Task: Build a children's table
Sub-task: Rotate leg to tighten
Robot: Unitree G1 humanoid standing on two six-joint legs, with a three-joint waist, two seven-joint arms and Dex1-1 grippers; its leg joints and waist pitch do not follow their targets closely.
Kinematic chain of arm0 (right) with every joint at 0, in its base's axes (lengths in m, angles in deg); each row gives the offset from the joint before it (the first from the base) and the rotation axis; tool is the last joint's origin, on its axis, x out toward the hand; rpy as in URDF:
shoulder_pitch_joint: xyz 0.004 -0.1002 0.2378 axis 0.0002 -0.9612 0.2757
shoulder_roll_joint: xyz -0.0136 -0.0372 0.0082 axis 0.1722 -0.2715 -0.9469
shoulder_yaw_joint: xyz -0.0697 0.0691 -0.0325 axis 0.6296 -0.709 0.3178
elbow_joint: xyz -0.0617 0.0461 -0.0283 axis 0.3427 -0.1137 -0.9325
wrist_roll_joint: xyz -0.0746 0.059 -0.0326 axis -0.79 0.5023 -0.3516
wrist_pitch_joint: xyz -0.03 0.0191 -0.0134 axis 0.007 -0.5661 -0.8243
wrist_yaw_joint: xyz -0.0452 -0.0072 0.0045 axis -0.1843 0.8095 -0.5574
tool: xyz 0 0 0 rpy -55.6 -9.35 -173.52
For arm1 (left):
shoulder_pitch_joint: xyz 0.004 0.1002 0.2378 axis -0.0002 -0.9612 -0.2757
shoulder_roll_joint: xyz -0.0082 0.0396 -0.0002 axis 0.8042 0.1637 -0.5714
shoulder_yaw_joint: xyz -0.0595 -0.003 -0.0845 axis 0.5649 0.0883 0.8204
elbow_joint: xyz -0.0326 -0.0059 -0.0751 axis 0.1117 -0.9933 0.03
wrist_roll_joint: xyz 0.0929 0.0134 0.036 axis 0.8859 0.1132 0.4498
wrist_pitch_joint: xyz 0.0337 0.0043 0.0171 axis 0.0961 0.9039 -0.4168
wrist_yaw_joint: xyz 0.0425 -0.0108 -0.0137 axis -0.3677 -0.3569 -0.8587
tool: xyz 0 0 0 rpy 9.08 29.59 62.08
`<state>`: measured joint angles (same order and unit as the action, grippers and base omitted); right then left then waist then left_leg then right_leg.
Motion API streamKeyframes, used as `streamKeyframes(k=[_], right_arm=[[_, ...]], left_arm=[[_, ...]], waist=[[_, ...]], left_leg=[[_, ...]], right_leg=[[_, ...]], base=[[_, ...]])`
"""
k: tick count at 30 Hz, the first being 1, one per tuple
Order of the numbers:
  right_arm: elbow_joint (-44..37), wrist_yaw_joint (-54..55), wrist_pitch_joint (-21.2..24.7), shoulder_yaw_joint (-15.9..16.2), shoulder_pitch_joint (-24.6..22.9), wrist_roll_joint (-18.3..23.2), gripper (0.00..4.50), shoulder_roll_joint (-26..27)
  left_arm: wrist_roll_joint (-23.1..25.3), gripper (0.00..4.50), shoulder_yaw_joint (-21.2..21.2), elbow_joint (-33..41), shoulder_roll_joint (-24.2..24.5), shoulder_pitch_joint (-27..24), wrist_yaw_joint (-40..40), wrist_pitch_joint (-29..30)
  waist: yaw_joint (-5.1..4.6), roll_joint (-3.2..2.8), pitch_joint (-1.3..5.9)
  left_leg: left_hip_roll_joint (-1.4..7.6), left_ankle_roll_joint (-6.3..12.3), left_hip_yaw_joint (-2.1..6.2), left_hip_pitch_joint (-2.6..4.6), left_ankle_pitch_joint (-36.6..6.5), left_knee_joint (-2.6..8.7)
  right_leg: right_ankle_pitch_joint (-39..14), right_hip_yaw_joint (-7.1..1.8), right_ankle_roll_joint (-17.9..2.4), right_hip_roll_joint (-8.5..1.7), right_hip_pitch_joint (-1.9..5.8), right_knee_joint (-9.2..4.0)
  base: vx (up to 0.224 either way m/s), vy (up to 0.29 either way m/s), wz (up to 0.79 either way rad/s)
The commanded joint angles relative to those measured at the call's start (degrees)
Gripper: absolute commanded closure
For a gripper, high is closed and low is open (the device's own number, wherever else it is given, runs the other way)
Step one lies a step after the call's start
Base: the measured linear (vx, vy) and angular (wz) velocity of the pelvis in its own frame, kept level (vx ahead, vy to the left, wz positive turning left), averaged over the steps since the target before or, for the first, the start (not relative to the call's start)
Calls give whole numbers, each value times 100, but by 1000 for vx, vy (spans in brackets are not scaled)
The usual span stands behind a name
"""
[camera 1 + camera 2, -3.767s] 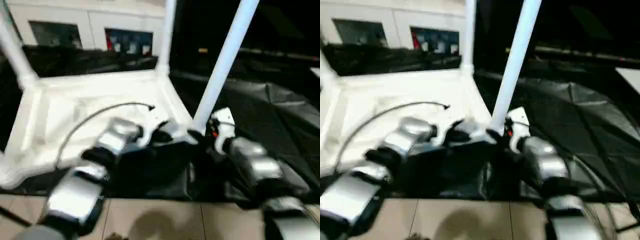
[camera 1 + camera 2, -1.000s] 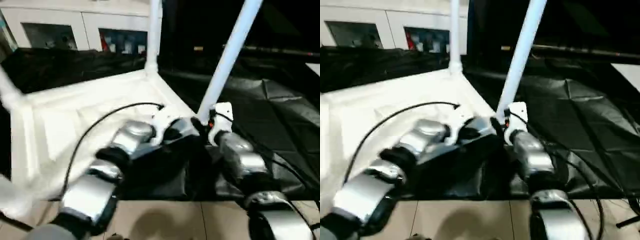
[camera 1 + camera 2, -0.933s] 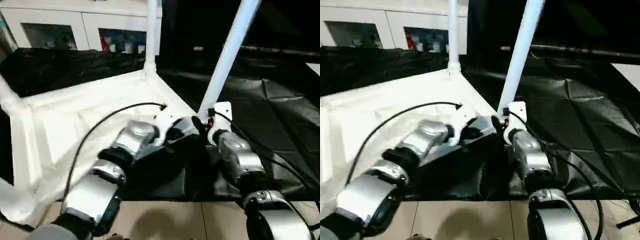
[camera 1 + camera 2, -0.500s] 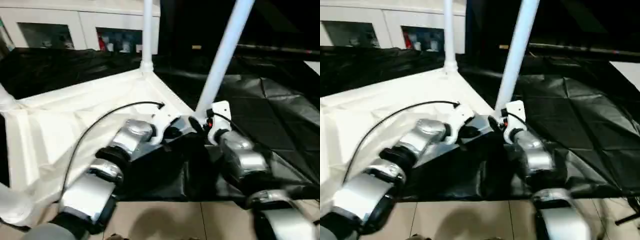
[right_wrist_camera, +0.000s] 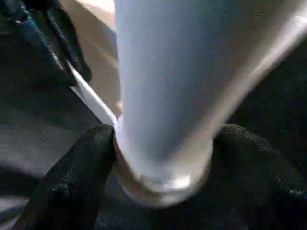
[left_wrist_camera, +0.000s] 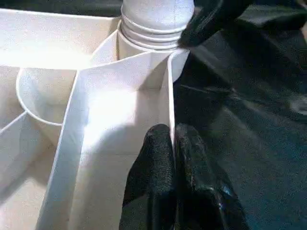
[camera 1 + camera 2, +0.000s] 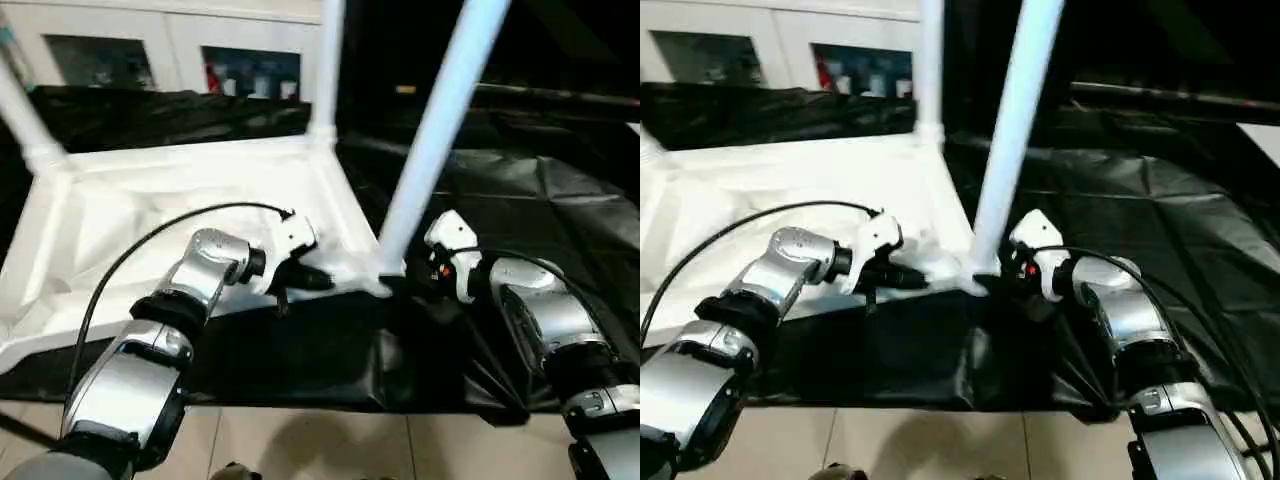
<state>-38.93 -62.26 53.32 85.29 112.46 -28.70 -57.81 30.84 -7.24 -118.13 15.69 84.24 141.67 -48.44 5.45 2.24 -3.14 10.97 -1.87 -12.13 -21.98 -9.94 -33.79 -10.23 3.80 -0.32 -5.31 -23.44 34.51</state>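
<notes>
1. You see the white tabletop (image 7: pixel 180 215) lying upside down on a black sheet (image 7: pixel 530 210), its raised rim facing up and its near edge toward you

2. Three legs stand in corner sockets: a far left leg (image 7: pixel 25 115), a far right leg (image 7: pixel 326 70), and a near right leg (image 7: pixel 437 135) that leans off to the right as it rises

3. Your left gripper (image 6: pixel 171 143) sits at the tabletop's near rim, just beside the near right corner socket (image 6: pixel 153 48); its two black fingers (image 6: pixel 156 158) are pressed together, pinching the thin upright rim wall between them

4. Your right gripper (image 5: pixel 163 143) holds the base of the near right leg where it meets the socket; its black fingers (image 5: pixel 76 167) are spread to either side of the leg and touch it on both sides

5. In the head views, your left forearm (image 7: pixel 160 330) reaches in from the lower left, your right forearm (image 7: pixel 545 320) from the lower right

6. A white glass-fronted cabinet (image 7: pixel 170 50) stands beyond the sheet; pale floor tiles (image 7: pixel 300 445) lie along the near edge
</notes>
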Motion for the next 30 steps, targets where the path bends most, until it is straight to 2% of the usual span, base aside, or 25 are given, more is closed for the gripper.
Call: streamKeyframes(k=[1, 4, 6, 7, 9, 15, 25, 26, 27, 29, 30], right_arm=[[28, 6, -2, -47, 72, 34, 87, -13], [34, -136, 40, -98, 64, 122, 87, 41], [67, -187, 41, -104, 66, 145, 87, 55], [90, -204, 42, -106, 69, 157, 104, 57], [142, -209, 30, -112, 78, 169, 104, 64], [204, -238, 25, -123, 82, 184, 169, 72], [291, -171, 8, -158, 46, 222, 177, 117], [322, -66, 12, -222, 39, 259, 178, 163], [568, 540, -4, -390, 90, 221, 178, 321], [743, 969, -35, -471, 125, 162, 178, 423], [1054, 2117, -43, -679, 163, 47, 178, 700]], left_arm=[[-298, 450, 20, 95, -119, -72, 257, -43], [-298, 450, 38, 130, -119, -100, 311, -40], [-291, 450, 41, 175, -115, -123, 335, -22], [-288, 450, 44, 207, -116, -136, 343, -4], [-288, 450, 45, 245, -121, -153, 350, 20], [-276, 450, 39, 271, -135, -170, 358, 43], [-244, 450, 51, 314, -127, -207, 262, 93], [-222, 450, 69, 284, -141, -197, 133, 108], [-95, 450, 110, 126, -207, -137, -433, 129], [-50, 450, 161, 24, -273, -97, -799, 173], [-24, 450, 300, -154, -474, -26, -1570, 249]], waist=[[9, 47, 384], [11, 55, 375], [5, 52, 373], [8, 63, 378], [9, 59, 382], [11, 55, 391], [9, 66, 395], [10, 62, 397], [-6, 65, 396], [-48, 59, 385], [-73, 58, 380]], left_leg=[[302, 483, 94, 152, -930, 344], [302, 315, 118, 145, -1102, 366], [303, 282, 122, 143, -1136, 370], [299, 282, 121, 142, -1104, 366], [297, 296, 120, 135, -1025, 360], [286, 369, 115, 129, -923, 346], [286, 385, 115, 126, -886, 339], [287, 383, 115, 130, -888, 339], [286, 353, 120, 127, -920, 343], [283, 281, 131, 131, -1008, 354], [274, 176, 138, 149, -1145, 362]], right_leg=[[-471, -249, -1712, -365, 280, -305], [-885, -249, -1549, -377, 283, -338], [-946, -253, -1511, -379, 278, -342], [-922, -254, -1502, -378, 280, -337], [-836, -255, -1523, -382, 283, -326], [-694, -248, -1543, -367, 287, -310], [-703, -245, -1542, -367, 288, -305], [-702, -246, -1543, -366, 285, -303], [-752, -248, -1540, -373, 276, -308], [-897, -254, -1528, -386, 254, -326], [-1155, -252, -1478, -383, 243, -359]], base=[[0, 0, 0], [0, 0, 0], [0, 0, 0], [0, 0, 0], [0, 0, 0], [0, 0, 0], [0, 0, 0], [0, 0, 0], [0, 0, 0], [0, 0, 0], [0, 0, 0]])
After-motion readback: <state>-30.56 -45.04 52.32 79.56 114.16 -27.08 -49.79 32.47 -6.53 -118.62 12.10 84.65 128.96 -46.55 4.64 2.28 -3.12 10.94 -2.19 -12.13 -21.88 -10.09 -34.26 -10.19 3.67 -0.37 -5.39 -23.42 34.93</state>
